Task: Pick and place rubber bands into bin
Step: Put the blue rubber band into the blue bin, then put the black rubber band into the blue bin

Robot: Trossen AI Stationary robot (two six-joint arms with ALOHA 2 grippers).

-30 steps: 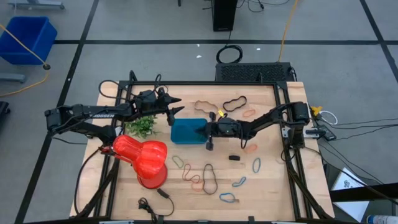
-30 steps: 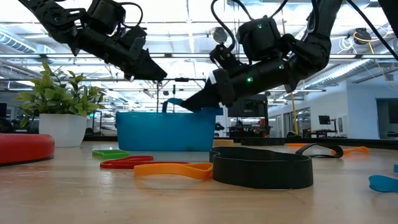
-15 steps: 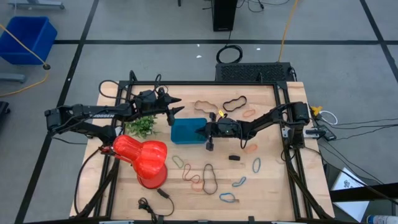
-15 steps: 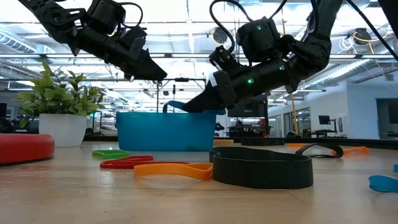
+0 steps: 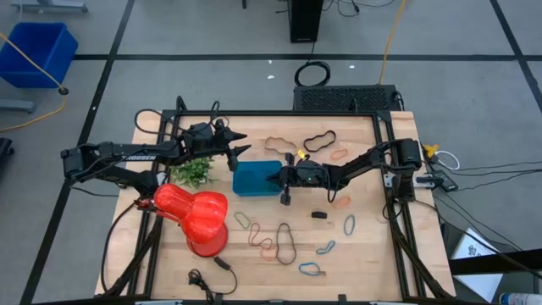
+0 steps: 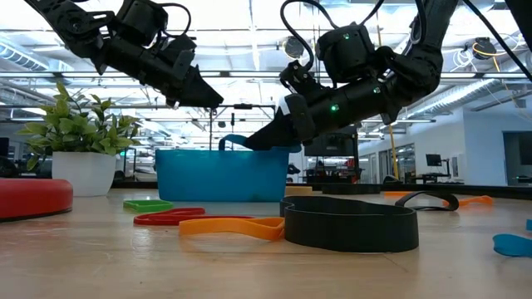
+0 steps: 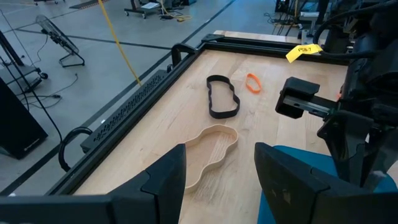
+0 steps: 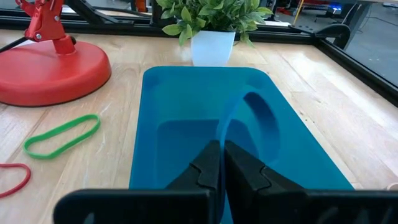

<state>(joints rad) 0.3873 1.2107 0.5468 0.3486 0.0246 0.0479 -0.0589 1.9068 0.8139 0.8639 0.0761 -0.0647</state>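
The teal bin [image 5: 252, 179] stands at the table's middle. My right gripper [image 5: 273, 179] reaches over the bin's right rim and is shut on a blue rubber band [image 8: 231, 117], which loops over the bin's inside [image 8: 186, 124]. My left gripper [image 5: 243, 152] is open and empty, raised just beyond the bin's far left corner. Other rubber bands lie flat on the table: a tan one [image 5: 278, 144], a black one [image 5: 320, 138] and an orange one [image 5: 339, 154] at the far side, and several in blue, green, pink and black near the front [image 5: 285, 241]. My right gripper pinches the blue rubber band between its two shut fingertips [image 8: 208, 163], at one end of the loop [image 8: 219, 142]. The fingers slant down from the table's right. The free loop [image 6: 226, 141] juts out ahead of the fingertips, above the bin's rim.
A red desk lamp stands at the front left. A small potted green plant [image 5: 195, 171] stands left of the bin. A small black piece [image 5: 318, 214] lies right of the middle. A dark frame [image 5: 385, 144] rims the table.
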